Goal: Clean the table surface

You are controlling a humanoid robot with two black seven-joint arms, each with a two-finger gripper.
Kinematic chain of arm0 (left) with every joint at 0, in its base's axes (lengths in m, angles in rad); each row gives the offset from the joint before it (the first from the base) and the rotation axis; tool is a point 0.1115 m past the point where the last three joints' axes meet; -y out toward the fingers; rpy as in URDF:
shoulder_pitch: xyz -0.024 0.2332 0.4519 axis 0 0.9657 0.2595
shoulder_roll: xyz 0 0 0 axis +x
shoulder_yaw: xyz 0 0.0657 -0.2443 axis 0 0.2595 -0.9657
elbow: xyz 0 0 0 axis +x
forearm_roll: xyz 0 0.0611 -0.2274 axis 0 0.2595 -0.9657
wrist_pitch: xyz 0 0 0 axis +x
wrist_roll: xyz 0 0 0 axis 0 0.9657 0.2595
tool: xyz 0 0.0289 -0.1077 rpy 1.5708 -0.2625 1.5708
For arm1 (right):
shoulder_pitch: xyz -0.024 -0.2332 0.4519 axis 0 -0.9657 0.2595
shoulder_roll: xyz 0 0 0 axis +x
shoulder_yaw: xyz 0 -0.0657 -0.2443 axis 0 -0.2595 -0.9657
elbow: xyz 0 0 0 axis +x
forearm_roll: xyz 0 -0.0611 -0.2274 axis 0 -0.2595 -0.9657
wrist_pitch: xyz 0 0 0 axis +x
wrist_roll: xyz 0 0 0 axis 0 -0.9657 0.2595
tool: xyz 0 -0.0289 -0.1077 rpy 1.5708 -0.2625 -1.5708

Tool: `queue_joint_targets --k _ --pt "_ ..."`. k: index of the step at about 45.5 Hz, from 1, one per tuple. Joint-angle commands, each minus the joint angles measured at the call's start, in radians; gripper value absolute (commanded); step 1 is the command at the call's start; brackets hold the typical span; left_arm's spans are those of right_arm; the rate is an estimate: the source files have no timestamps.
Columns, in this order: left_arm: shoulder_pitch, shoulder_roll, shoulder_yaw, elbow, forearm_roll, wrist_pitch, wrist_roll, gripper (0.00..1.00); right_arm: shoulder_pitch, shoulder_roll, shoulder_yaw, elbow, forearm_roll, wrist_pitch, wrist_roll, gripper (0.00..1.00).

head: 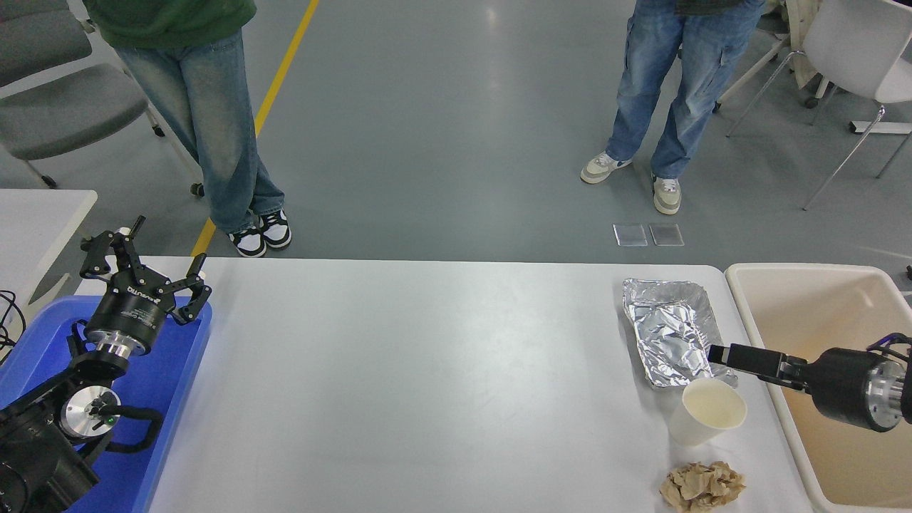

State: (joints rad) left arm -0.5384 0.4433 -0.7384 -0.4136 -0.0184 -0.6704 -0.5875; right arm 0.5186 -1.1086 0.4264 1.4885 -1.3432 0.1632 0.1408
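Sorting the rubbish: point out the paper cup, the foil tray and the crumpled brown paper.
paper cup (707,419), head view, on its inner wall.
foil tray (673,335), head view, on its crinkled floor.
crumpled brown paper (702,486), head view, on its middle.

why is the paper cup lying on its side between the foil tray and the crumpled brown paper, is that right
Not quite: the head view shows the paper cup standing upright, open mouth up, not on its side. It does sit between the foil tray and the crumpled brown paper.
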Motion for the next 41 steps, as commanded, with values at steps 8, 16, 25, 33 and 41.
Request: queue_joint_targets --k 8,16,25,33,41 --pt "0.000 0.000 0.001 -0.001 0.000 0.000 0.000 1.00 0.026 0.012 -0.086 -0.085 -0.238 -0.001 0.003 0.98" --pt "0.000 0.000 0.001 0.001 0.000 0.000 0.000 1.00 0.046 0.111 -0.129 -0.206 -0.235 -0.014 0.006 0.98" --pt "0.000 0.000 -0.001 -0.001 0.000 0.000 0.000 1.00 0.069 0.138 -0.132 -0.214 -0.226 -0.016 0.006 0.99" --pt "0.000 0.000 -0.001 -0.001 0.000 0.000 0.000 1.00 0.078 0.153 -0.135 -0.214 -0.226 -0.010 0.005 0.99" --pt "-0.002 0.000 0.001 0.001 0.000 0.000 0.000 1.00 0.092 0.162 -0.161 -0.214 -0.235 -0.011 0.006 0.94"
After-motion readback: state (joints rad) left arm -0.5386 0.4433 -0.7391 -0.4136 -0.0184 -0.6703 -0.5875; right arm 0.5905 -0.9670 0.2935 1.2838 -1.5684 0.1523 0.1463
